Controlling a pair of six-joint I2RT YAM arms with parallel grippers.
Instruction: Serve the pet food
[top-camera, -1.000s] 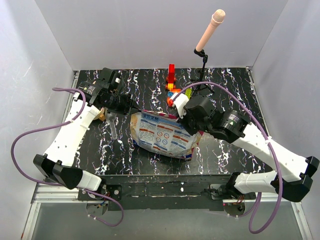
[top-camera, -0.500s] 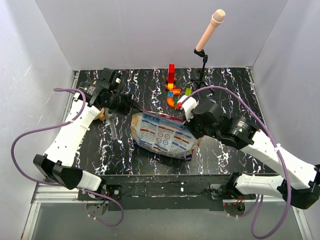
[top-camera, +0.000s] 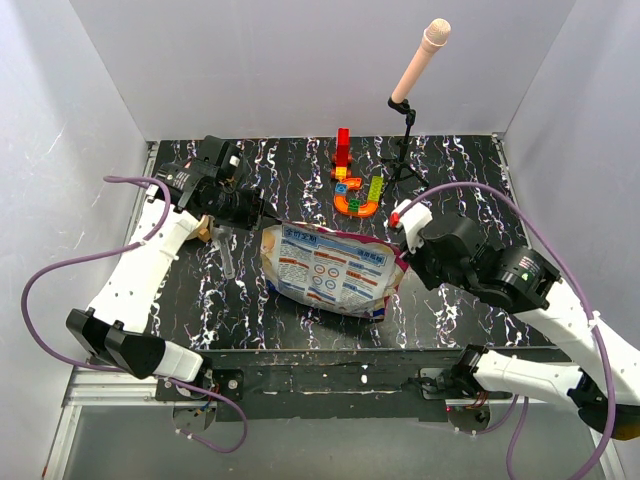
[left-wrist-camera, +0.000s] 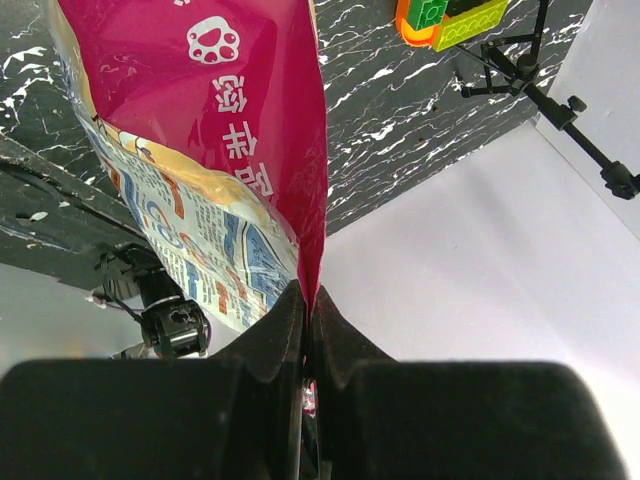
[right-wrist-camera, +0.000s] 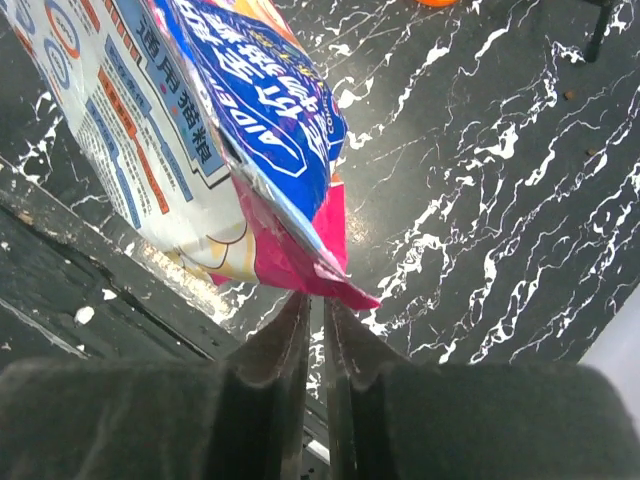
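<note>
The pet food is hidden inside its glossy white, blue and pink bag (top-camera: 330, 270), which lies at the middle of the black marbled table (top-camera: 460, 180). My left gripper (top-camera: 268, 218) is shut on the bag's upper left edge. In the left wrist view the pink foil (left-wrist-camera: 230, 130) runs down into the closed jaws of that gripper (left-wrist-camera: 306, 295). My right gripper (top-camera: 404, 262) sits just off the bag's right edge. The right wrist view shows this gripper (right-wrist-camera: 316, 303) with its jaws slightly apart and nothing between them. The bag's pink corner (right-wrist-camera: 340, 285) hangs just beyond the fingertips.
Bright toy blocks (top-camera: 358, 195) and a red block tower (top-camera: 343, 150) stand behind the bag. A microphone stand (top-camera: 405, 130) rises at the back right. A tan bowl (top-camera: 205, 232) peeks out under the left arm. White walls close in three sides of the table.
My right gripper has opened, let go of the bag's right edge and drawn back to the right. The bag's right side has stayed at about the same height. The left gripper keeps its hold.
</note>
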